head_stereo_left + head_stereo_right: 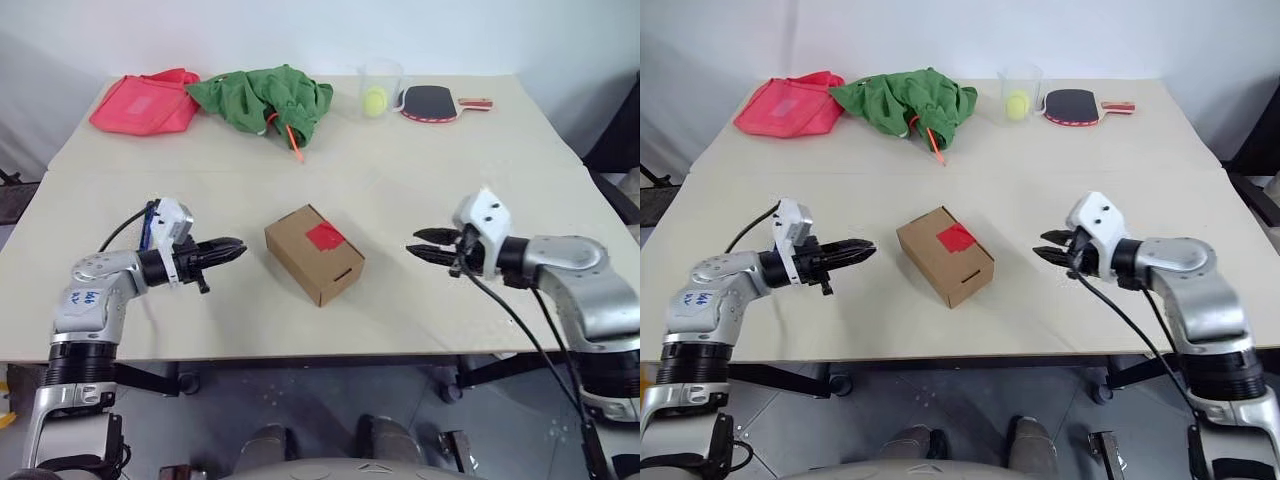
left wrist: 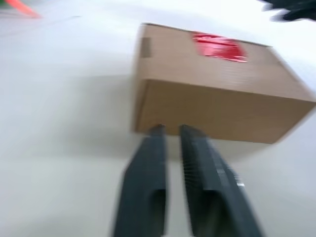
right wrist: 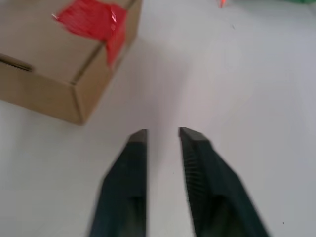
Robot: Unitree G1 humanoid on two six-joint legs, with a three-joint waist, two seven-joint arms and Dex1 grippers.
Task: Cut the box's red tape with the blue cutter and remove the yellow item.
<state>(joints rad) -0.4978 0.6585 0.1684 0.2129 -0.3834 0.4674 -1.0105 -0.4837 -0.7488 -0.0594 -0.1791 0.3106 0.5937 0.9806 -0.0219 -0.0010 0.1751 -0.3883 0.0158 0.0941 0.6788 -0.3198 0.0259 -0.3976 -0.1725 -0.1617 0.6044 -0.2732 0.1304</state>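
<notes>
The brown cardboard box (image 1: 313, 253) lies closed at the middle of the table, with the square of red tape (image 1: 325, 237) across its lid edge. My left gripper (image 1: 238, 248) hovers just left of the box, pointing at its long side wall. Its fingers (image 2: 148, 168) stand a narrow gap apart with nothing between them. My right gripper (image 1: 415, 245) hangs to the right of the box, a hand's width away, open and empty. The right wrist view shows the box corner (image 3: 54, 59) and tape (image 3: 94, 19) ahead. The blue cutter is partly hidden behind my left wrist, and the yellow item is hidden.
Along the far edge lie a pink-red cloth bag (image 1: 145, 102), a crumpled green cloth (image 1: 265, 100) with a thin orange-red stick (image 1: 294, 142) poking out, a clear cup holding a yellow-green ball (image 1: 375, 100), and a table-tennis paddle (image 1: 432, 103).
</notes>
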